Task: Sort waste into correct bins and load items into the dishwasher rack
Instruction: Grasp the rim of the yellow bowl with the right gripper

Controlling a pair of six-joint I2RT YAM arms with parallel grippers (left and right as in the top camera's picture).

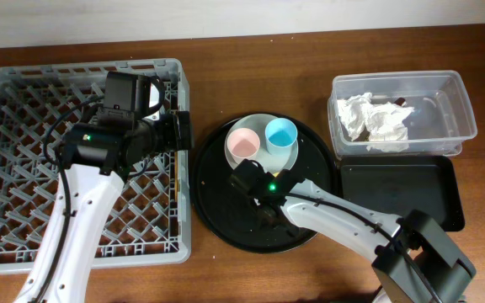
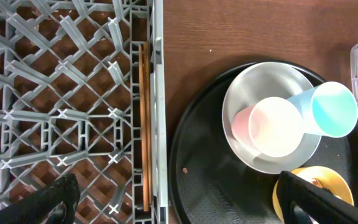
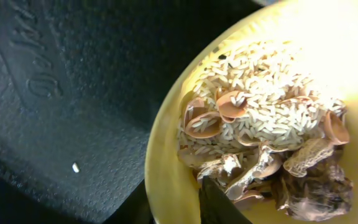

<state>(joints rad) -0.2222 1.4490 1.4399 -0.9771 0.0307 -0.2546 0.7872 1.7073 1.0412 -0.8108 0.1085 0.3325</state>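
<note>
Yellow bowl (image 3: 166, 155) with food scraps (image 3: 260, 118), rice and shells, sits directly under the right gripper (image 1: 268, 212). One finger (image 3: 219, 202) is inside the rim; can't tell if it's clamped. Bowl is on the round black tray (image 3: 55, 93). Left gripper (image 2: 185, 202) is spread wide. Chopsticks (image 2: 144, 124) lie below it, between its fingers, in the dishwasher rack (image 2: 55, 112) edge channel.

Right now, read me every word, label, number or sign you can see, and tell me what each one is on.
Embossed lettering on the round black tray, right wrist view: skewed and blurred, not readable.
Dishwasher rack, pink cup, blue cup, clear tub: no text shows.
Nothing can be quoted.
</note>
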